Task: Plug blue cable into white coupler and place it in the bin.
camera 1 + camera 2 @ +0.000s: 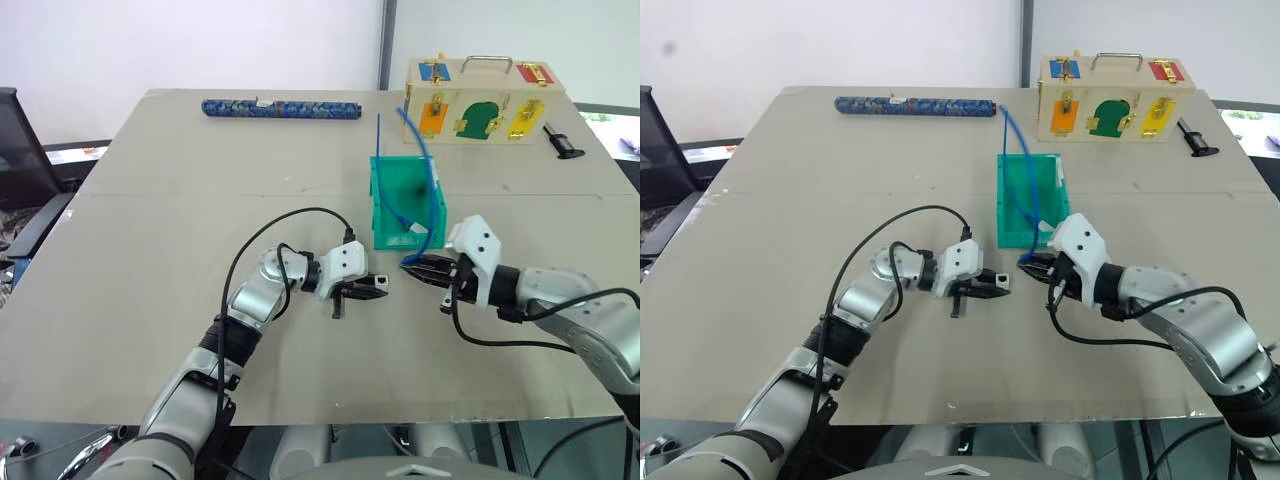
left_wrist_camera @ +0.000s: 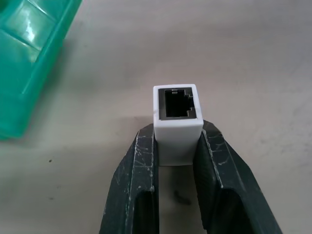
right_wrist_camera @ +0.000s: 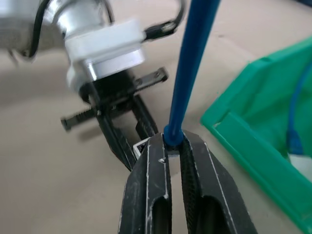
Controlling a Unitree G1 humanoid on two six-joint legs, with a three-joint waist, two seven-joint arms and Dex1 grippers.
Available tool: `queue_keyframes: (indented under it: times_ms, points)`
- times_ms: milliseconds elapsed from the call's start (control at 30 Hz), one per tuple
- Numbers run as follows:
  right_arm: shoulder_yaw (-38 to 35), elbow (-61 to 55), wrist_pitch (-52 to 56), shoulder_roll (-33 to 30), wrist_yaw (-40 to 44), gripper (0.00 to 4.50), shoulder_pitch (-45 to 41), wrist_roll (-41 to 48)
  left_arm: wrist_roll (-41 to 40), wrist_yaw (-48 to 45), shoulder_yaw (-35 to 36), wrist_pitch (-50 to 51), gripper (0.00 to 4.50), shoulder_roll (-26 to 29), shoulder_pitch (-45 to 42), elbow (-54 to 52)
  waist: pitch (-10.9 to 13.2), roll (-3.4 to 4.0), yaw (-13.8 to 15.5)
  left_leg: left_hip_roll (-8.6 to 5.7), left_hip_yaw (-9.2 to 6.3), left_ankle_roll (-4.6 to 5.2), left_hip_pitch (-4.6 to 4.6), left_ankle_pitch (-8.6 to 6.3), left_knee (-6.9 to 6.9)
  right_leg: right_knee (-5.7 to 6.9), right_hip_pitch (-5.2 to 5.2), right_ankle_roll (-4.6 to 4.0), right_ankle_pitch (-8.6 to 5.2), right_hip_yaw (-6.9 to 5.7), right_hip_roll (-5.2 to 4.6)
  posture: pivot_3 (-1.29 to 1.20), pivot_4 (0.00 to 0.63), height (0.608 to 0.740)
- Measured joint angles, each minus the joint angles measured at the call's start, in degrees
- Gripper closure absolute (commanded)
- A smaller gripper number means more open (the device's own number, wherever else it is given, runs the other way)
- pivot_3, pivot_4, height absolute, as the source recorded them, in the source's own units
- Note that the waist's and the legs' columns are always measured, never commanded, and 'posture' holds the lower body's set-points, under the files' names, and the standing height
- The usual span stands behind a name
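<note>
My left gripper (image 2: 176, 144) is shut on the white coupler (image 2: 176, 117), a tiny white block whose dark socket faces up. It hovers just above the table (image 1: 150, 250), in front of the teal bin (image 1: 382, 215). Close to its right, my right gripper (image 3: 172, 141) is shut on the blue cable (image 3: 192, 63) near its plug end. The cable rises from the fingers and curves back over the bin. In the head views the left gripper (image 1: 372, 286) and right gripper (image 1: 410, 266) nearly face each other, a small gap apart.
Inside the bin lies another blue cord (image 3: 292, 122) with a white piece. A wooden box with coloured latches (image 1: 485, 105) stands behind the bin. A dark patterned roll (image 1: 280, 108) lies at the far edge and a black tool (image 1: 563, 142) at the far right.
</note>
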Motion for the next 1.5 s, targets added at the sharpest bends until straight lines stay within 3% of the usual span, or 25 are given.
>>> queue_keyframes:
  times_ms: [200, 633, 1500]
  points:
    - [4.2, 5.2, -0.6, 3.9, 6.0, 4.5, -4.4, -4.9, 0.4, -0.1, -0.1, -1.2, 4.11, -0.2, -0.3, 0.9, 0.0, 0.0, 0.1, -0.01, -0.01, 0.0, -0.01, 0.0, 0.02, 0.0, 0.01, 0.0, 0.01, -0.01, -0.04, 0.0, 0.15, 0.738]
    - [5.5, 9.7, -4.2, 5.1, 14.6, 4.5, -6.1, -13.0, 0.6, -0.1, -0.1, -2.1, 4.11, -0.2, -0.3, 1.1, 0.0, 0.0, 0.0, -0.03, -0.02, 0.0, 0.02, 0.0, 0.02, 0.02, 0.02, 0.0, 0.01, -0.02, -0.04, 0.0, 0.15, 0.738]
    - [12.0, 16.0, 2.9, 4.9, 27.5, 4.5, -18.2, -18.9, 1.6, -0.1, -0.2, -2.7, 4.11, -0.7, -0.2, 1.1, -0.1, -0.02, 0.1, -0.09, -0.08, -0.01, 0.15, 0.0, 0.03, 0.02, 0.15, 0.0, 0.01, -0.07, -0.12, 0.0, 0.15, 0.738]
